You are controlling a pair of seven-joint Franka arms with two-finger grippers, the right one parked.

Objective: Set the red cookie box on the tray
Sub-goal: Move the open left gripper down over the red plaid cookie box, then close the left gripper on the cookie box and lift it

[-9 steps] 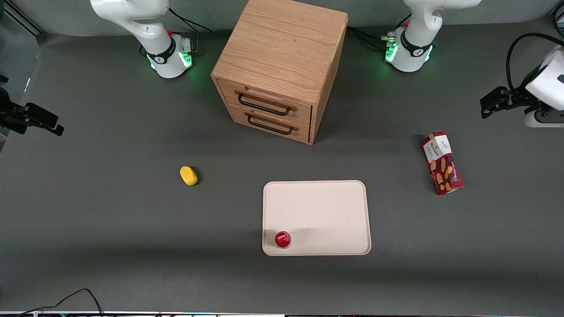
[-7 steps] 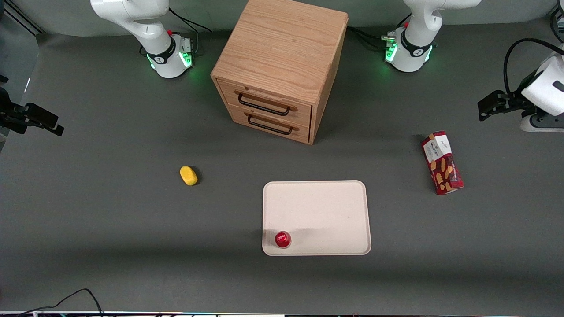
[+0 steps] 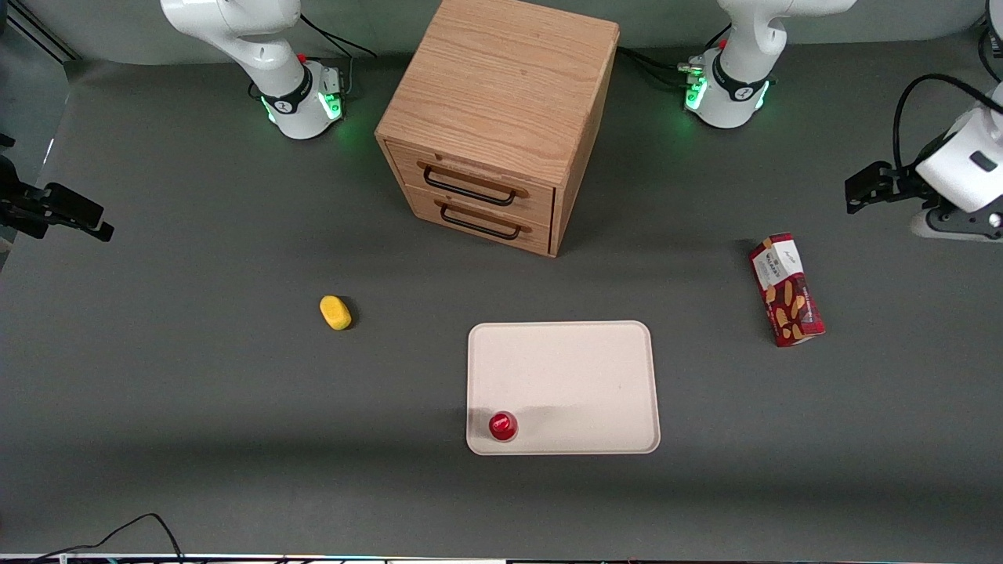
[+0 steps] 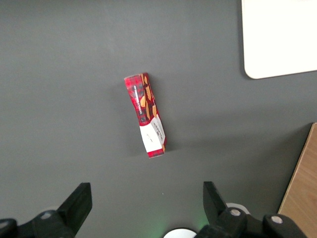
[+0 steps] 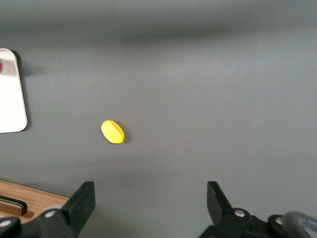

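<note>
Approach step: your gripper [image 4: 143,201], fingers apart, hovers above the red cookie box [image 3: 786,289]; next descend, grasp, carry to the tray [image 3: 580,368].

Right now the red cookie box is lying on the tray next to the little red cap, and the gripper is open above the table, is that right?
Not quite. The red cookie box lies on the table, apart from the tray, as the front view shows. The little red cap is on the tray, and the gripper is open above the table.
</note>
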